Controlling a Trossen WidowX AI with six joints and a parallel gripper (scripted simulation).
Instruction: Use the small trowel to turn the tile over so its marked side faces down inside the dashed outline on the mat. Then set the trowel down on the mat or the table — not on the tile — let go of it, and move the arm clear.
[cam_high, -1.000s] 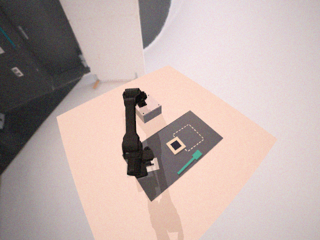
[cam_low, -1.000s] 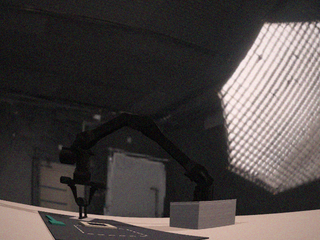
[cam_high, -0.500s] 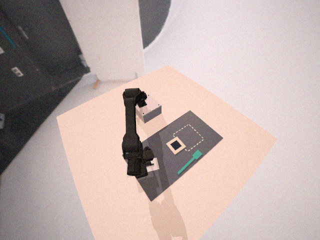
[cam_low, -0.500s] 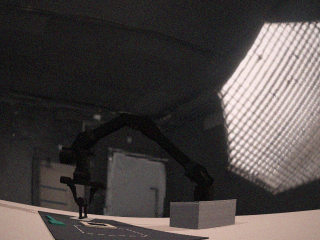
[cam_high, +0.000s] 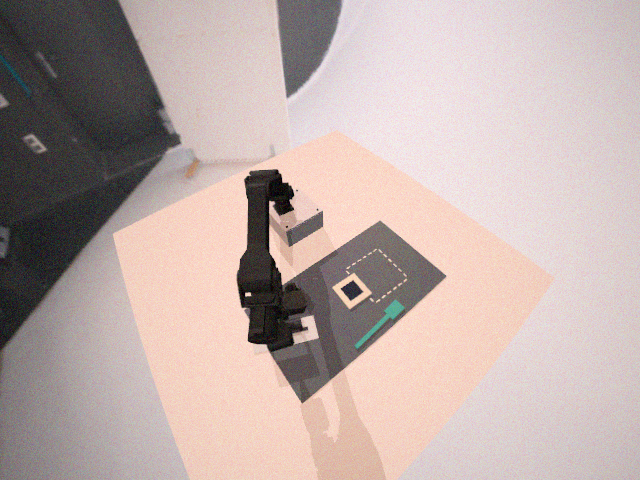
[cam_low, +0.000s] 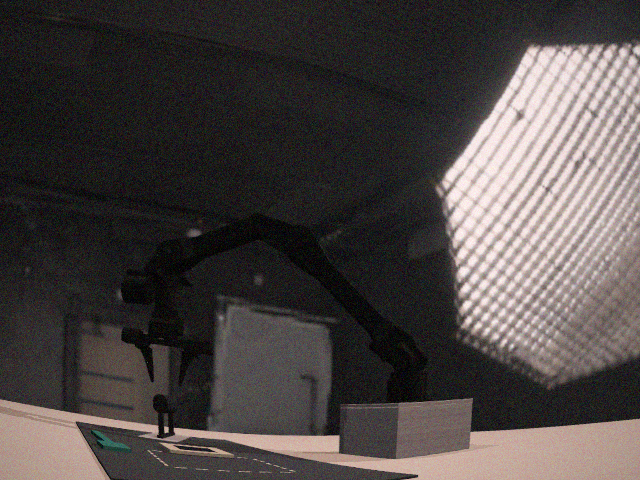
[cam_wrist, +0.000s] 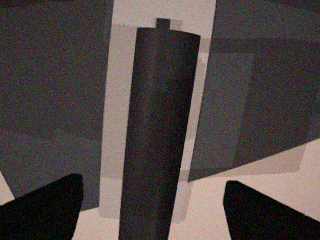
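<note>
The trowel (cam_high: 310, 330) (cam_low: 161, 403) (cam_wrist: 159, 125) has a pale flat blade and a thick dark handle raised on posts. It stands on the dark mat (cam_high: 413, 268) (cam_low: 361, 471), handle up. My gripper (cam_low: 166, 382) (cam_wrist: 154, 190) is open and empty, pointing down a little above the handle; the fingertips are on either side of it in the wrist view. The tile (cam_high: 338, 290) (cam_low: 221, 453), cream-bordered with a dark square face up, lies flat on the mat. It overlaps one side of the dashed outline (cam_high: 406, 279) and lies mostly outside it.
A teal paddle-shaped tool (cam_high: 394, 308) (cam_low: 117, 445) lies on the mat near its edge, beyond the tile. A grey box (cam_high: 306, 230) (cam_low: 434, 426) stands on the table (cam_high: 496, 289) close to the arm's base, off the mat.
</note>
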